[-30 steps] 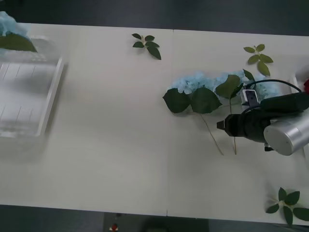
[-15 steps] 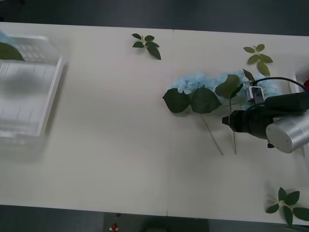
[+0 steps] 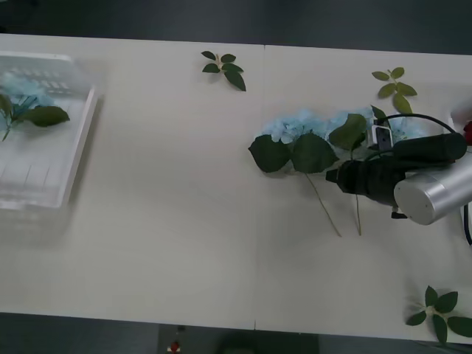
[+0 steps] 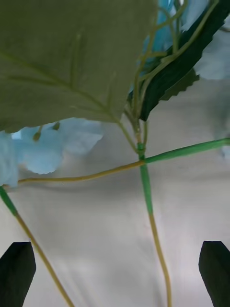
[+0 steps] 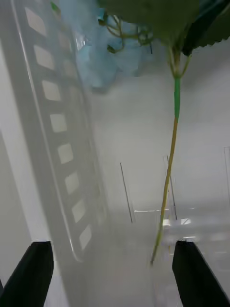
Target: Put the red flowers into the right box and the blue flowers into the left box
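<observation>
Over the stems of the blue flowers [image 3: 310, 136] on the table [image 3: 184, 221], the right gripper [image 4: 115, 273] hangs with its black fingers spread wide, holding nothing (stems lie between them). The left gripper [image 5: 112, 273], less widely open and empty, hangs above the left box [image 3: 74, 147], where one blue flower [image 3: 26, 110] lies.

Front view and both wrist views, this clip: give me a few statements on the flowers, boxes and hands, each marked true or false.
1. One blue flower lies inside the left box. True.
2. The right hand is shut on a stem. False: its fingers are apart, with the stems of the blue flowers on the table ahead of them.
3. The left hand is open above the left box. True.
4. A red rose lies at the table's centre. False: only bare table there.
</observation>
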You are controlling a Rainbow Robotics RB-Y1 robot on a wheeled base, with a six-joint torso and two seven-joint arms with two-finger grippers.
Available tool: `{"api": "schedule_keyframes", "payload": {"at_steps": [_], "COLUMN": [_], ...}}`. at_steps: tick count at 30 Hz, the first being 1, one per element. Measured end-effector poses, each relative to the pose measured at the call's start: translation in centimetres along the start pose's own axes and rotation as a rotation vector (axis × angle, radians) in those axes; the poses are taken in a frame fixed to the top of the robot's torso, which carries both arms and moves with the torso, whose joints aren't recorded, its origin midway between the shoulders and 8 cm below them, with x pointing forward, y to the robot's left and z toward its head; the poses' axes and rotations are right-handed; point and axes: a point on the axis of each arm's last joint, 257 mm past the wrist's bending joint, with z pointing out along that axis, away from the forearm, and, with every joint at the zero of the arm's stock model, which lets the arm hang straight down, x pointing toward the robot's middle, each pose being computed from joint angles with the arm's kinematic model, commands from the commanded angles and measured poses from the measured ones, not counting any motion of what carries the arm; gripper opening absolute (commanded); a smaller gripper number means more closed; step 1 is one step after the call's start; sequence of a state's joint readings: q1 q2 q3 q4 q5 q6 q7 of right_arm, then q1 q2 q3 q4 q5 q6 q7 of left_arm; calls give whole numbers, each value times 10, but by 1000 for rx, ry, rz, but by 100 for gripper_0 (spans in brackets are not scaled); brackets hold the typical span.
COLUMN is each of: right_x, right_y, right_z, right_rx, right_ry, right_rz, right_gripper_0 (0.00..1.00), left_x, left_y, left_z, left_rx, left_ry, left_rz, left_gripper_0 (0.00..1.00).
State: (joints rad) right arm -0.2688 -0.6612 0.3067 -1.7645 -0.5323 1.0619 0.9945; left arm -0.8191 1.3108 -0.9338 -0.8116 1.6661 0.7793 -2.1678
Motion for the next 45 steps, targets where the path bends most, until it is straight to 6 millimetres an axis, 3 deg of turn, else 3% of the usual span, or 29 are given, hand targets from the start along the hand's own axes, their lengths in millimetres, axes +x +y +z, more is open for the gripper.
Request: {"api": "schedule_keyframes", "payload": {"at_steps": [6, 10, 13, 16, 25, 29, 35, 40, 45], "right_x": [-14, -5, 8, 19, 8, 1, 1, 13, 17], "right_y": [-23, -30, -30, -31, -6, -12, -19, 2, 24], "right_z": [-1, 6, 16, 26, 29, 21, -8, -26, -29], "right_rx": [88, 104, 100, 106, 31, 56, 112, 52, -23], "right_ry": [-54, -31, -15, 11, 19, 47, 114, 188, 212], "right_rz": [-56, -54, -66, -81, -44, -25, -20, 6, 90], "right_gripper_0": [100, 100, 100, 100, 100, 100, 100, 100, 100], "left_x": [0, -4, -5, -13, -82, -116, -147, -160, -168], "left_y": [0, -8, -32, -60, -123, -148, -185, -234, -270], "left_z": [0, 0, -5, -25, -114, -142, -157, -170, -185], "left_rx": [0, 23, 99, 226, 627, 779, 942, 1134, 1284], "left_ry": [0, -8, 30, 67, -96, -215, -365, -397, -413], "left_rz": [0, -7, -4, -36, -134, -194, -176, -202, -206], "left_gripper_0": [100, 100, 100, 100, 100, 100, 100, 100, 100]}}
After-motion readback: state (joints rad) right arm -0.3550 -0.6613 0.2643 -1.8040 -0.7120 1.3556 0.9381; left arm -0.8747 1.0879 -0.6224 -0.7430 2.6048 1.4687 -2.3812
